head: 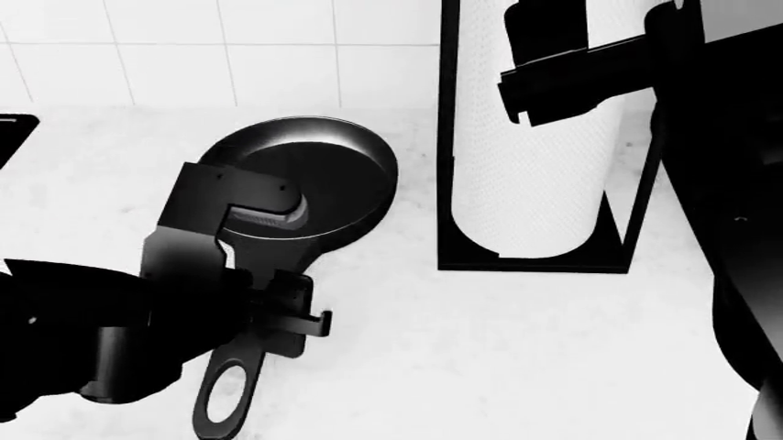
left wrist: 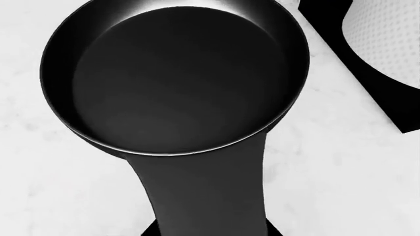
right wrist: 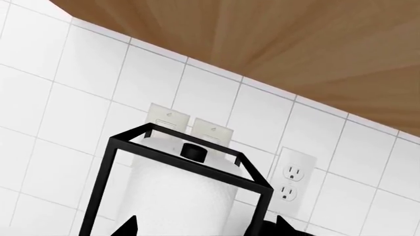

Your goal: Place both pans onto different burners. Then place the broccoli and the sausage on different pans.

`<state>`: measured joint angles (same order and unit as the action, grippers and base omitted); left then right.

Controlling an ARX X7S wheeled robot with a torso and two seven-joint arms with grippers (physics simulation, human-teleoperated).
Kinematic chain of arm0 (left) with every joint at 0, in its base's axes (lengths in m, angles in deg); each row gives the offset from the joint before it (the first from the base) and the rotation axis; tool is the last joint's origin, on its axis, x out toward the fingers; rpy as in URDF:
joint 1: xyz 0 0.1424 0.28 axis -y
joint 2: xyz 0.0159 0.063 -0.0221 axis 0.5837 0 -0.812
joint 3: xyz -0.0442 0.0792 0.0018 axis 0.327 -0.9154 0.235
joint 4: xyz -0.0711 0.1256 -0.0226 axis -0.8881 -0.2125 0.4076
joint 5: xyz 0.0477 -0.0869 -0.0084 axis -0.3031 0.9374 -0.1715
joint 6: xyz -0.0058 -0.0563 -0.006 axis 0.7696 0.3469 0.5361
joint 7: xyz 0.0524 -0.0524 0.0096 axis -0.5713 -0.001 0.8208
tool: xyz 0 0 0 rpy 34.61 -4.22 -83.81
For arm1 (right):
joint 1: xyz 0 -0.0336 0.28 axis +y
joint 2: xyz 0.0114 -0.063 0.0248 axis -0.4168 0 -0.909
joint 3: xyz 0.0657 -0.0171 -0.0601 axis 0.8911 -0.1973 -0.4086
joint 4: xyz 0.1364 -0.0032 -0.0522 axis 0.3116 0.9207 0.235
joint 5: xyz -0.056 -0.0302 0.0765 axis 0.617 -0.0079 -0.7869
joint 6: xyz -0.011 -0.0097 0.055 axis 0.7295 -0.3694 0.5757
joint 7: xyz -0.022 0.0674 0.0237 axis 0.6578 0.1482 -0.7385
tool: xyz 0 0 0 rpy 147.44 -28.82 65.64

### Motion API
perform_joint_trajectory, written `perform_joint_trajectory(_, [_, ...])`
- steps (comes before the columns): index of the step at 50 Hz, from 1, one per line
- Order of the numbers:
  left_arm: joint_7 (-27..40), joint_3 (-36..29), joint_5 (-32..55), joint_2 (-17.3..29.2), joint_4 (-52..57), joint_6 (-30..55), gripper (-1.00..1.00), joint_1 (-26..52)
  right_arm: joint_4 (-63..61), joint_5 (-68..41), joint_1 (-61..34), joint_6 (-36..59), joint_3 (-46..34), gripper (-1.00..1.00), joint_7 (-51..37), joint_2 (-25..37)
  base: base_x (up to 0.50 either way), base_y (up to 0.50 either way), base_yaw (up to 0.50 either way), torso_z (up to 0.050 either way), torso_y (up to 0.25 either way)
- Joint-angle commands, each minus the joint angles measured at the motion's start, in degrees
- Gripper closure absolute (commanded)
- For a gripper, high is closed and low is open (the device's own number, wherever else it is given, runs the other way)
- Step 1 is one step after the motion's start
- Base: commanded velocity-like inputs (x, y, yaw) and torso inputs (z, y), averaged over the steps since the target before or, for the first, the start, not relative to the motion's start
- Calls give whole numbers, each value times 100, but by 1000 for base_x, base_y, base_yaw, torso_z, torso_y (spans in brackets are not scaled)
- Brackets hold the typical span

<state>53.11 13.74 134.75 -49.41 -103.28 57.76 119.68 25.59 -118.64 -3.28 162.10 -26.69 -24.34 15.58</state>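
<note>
Nearest in the head view, the left gripper (head: 284,312) sits over the handle of a pan (head: 312,179), just above the oval hole at the handle's end. Its fingers seem to straddle the handle, but whether they clamp it I cannot tell. The pan lies flat on the white marble counter (head: 490,348), handle toward the robot; the left wrist view shows its dark bowl (left wrist: 177,78) empty.

Just right of the pan stands a black wire holder (head: 446,137) with a paper towel roll (head: 526,183). The right gripper (head: 575,82) hangs high in front of that roll, its jaw spacing unreadable. Its wrist camera looks at the holder top (right wrist: 190,152), with a tiled wall (right wrist: 66,98), two switches (right wrist: 190,130), an outlet (right wrist: 292,179) and a wooden cabinet underside (right wrist: 276,39) behind.
</note>
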Motion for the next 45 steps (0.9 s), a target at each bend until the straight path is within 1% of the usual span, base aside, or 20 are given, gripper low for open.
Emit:
perform_joint_trajectory(1, [-98,101,-30,-63,61,-45,100,-146,-41,55,77,29,115,-100,135,-119,0,0,0,0,0])
perform_joint_trajectory(7, [-45,155,3,14,99,-69,100,-160,-55,27,44,60,107,-100,116,-121,0,0,0,0,0])
perform_joint_trajectory(8, [36,233,126,28,51,-39,100,-205,-59,21,29,75,105,-100,113,-116,0,0,0,0,0])
perform_joint_trajectory(12, [57,278,168,185,157,-17,100,-224,-66,-7,-48,135,107,-100,110,-92,0,0,0,0,0])
perform_joint_trajectory(17, [210,371,440,529,483,300,100,-128,-50,-35,-162,188,81,-100,99,-91,0,0,0,0,0])
perform_joint_trajectory(21, [498,590,940,793,691,585,100,-86,-16,-52,-260,215,48,-100,87,-106,0,0,0,0,0])
perform_joint_trajectory(25, [691,812,1362,1062,848,816,100,135,8,-83,-408,289,-4,-100,81,-113,0,0,0,0,0])
perform_joint_trajectory(27, [647,818,1529,1215,1113,1020,100,209,1,-100,-443,320,3,-100,73,-112,0,0,0,0,0])
perform_joint_trajectory(32, [968,1011,2147,1508,1227,1327,100,532,-32,-140,-438,356,-3,-100,56,-93,0,0,0,0,0])
perform_joint_trajectory(34, [1170,1090,2506,1606,1293,1442,100,693,-44,-158,-458,378,1,-100,42,-103,0,0,0,0,0])
perform_joint_trajectory(38, [1761,1180,3614,1807,1634,1579,100,975,-117,-200,-405,424,28,-100,-2,-128,0,0,0,0,3])
perform_joint_trajectory(45, [1930,1112,3848,2092,1352,1903,100,1721,-178,-314,-496,529,78,-100,-17,-88,0,0,0,0,0])
